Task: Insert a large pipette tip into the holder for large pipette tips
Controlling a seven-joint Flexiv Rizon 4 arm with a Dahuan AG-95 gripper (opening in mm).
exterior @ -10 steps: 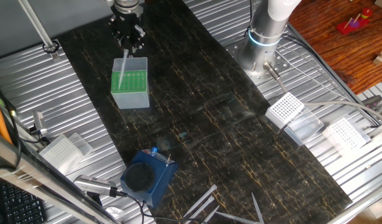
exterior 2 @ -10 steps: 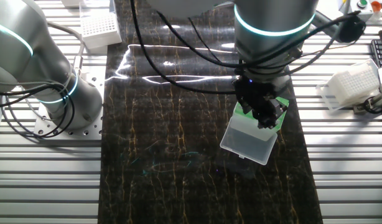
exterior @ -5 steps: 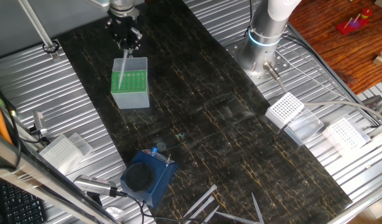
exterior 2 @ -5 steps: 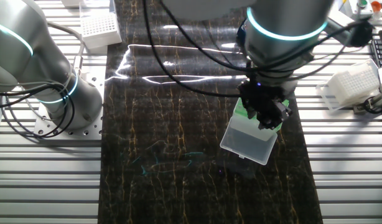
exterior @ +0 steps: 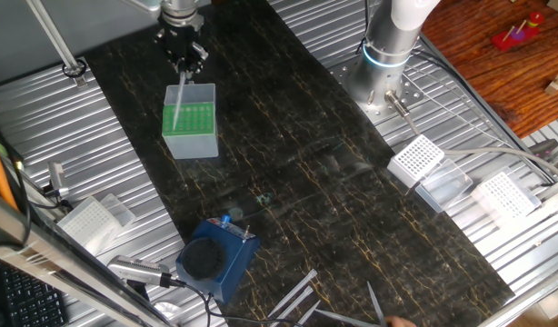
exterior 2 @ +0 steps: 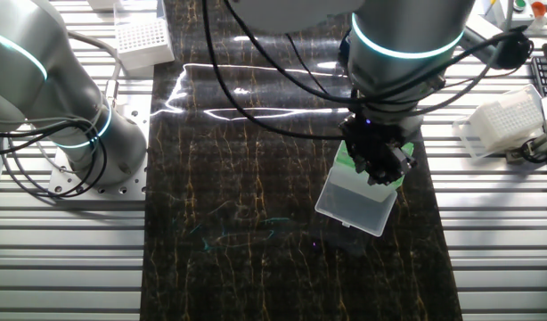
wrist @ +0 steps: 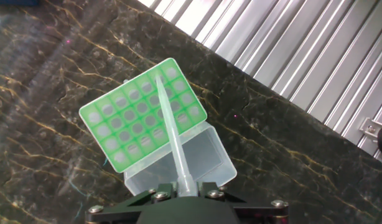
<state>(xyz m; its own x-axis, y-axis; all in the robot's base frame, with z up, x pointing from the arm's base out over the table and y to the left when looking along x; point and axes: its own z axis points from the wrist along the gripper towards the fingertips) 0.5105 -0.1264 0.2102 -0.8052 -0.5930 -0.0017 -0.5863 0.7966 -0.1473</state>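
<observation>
- large pipette tip [wrist: 170,134]: pinched at its wide end between the gripper [wrist: 181,186] fingers, hanging point-down over the holder for large pipette tips [wrist: 143,113]. Also visible in one fixed view [exterior: 178,102] as a pale line running from the fingers down onto the green grid.
- Long axis: close to vertical, roughly in line with the finger direction. In the hand view the point reads against the far rows of the grid, near the edge away from the camera. Can't tell from these frames whether the point is already inside a hole or only just above the grid.
- Holder: green-topped translucent box [exterior: 189,124] standing on the dark mat [exterior: 288,154], directly below the gripper [exterior: 182,54]. In the other fixed view the wrist hides most of it [exterior 2: 358,201]; only a sliver of green and the clear body show.
- Gripper state: fingers closed on the tip, nothing else held.
- Key relation: target is straight down along the tip's own axis, so my read is a pure descent with a small lateral trim to centre the point on one hole.
- Risk (judgement): point lands on a green rib between holes and the tip flexes or skews in the grip.
- Surroundings: dark blue block [exterior: 213,259] and loose spare tips [exterior: 302,295] at the near end of the mat, white racks [exterior: 417,161] off to the side, all well apart from the holder.
</observation>
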